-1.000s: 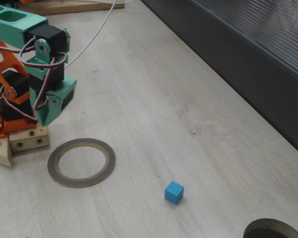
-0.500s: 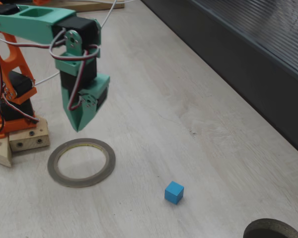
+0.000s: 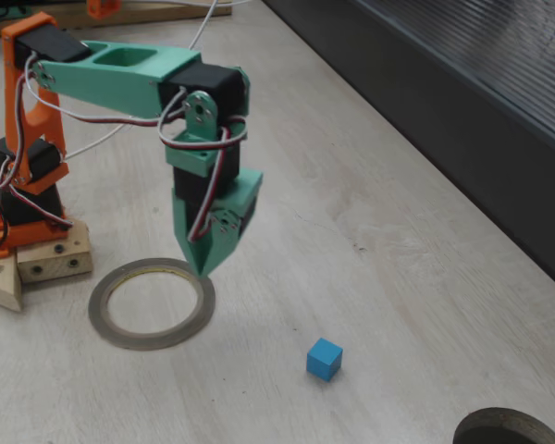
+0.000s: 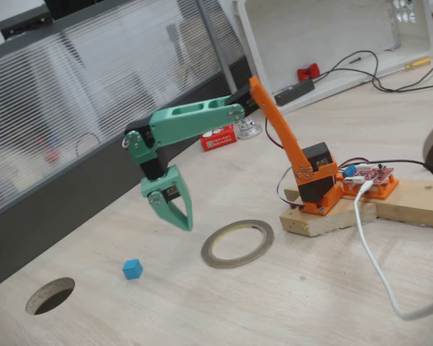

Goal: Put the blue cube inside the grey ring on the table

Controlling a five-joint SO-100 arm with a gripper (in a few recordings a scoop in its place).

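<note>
The blue cube (image 3: 324, 359) (image 4: 132, 269) lies alone on the pale wood table (image 3: 351, 185). The grey ring (image 3: 98, 313) (image 4: 206, 249) lies flat on the table near the arm's wooden base. My green gripper (image 3: 202, 268) (image 4: 186, 225) points downward, hanging in the air over the ring's edge on the cube's side. Its fingers meet at the tips, shut, with nothing held. The cube sits well apart from both the gripper and the ring.
A dark round hole (image 3: 509, 427) (image 4: 50, 295) opens in the table beyond the cube. A dark grey ribbed panel (image 3: 444, 92) runs along the table's far side. The arm's wooden base (image 3: 37, 264) (image 4: 325, 216), a white cable (image 4: 372, 245) and a red circuit board (image 4: 375, 176) lie near the ring.
The arm has stretched out from its folded pose. The gripper swung right, from beside the base to above the ring's edge. Cube and ring have not moved.
</note>
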